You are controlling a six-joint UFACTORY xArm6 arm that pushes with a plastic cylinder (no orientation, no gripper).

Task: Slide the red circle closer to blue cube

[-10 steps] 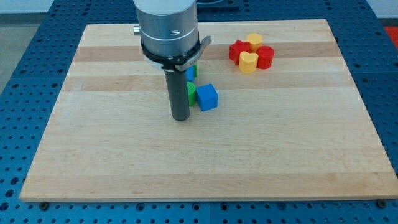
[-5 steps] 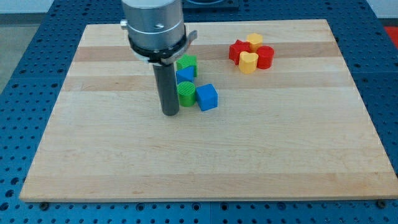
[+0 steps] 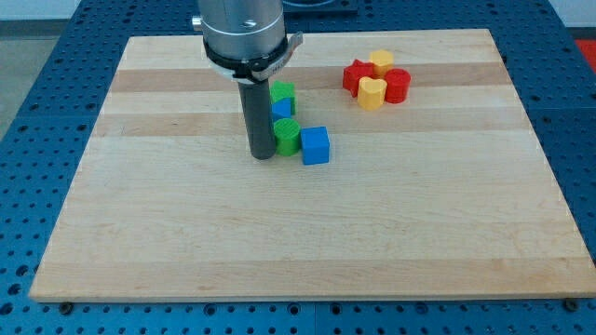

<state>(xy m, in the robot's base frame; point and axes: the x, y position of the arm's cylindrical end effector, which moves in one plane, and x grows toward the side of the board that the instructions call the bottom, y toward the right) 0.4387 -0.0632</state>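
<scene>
The red circle (image 3: 398, 85) sits at the view's upper right, in a cluster with a red block (image 3: 355, 75), a yellow block (image 3: 380, 62) and a yellow heart-shaped block (image 3: 372, 93). The blue cube (image 3: 315, 146) lies near the board's middle, far to the left of and below the red circle. My tip (image 3: 262, 154) rests on the board just left of a green round block (image 3: 287, 136), which touches the blue cube's left side.
A green block (image 3: 282, 93) and a small blue block (image 3: 282, 109) stand in a column above the green round block, partly behind the rod. The wooden board (image 3: 140, 233) lies on a blue perforated table.
The rod swung left, then came back right and slightly up. The blue cube and the green round block have shifted slightly right.
</scene>
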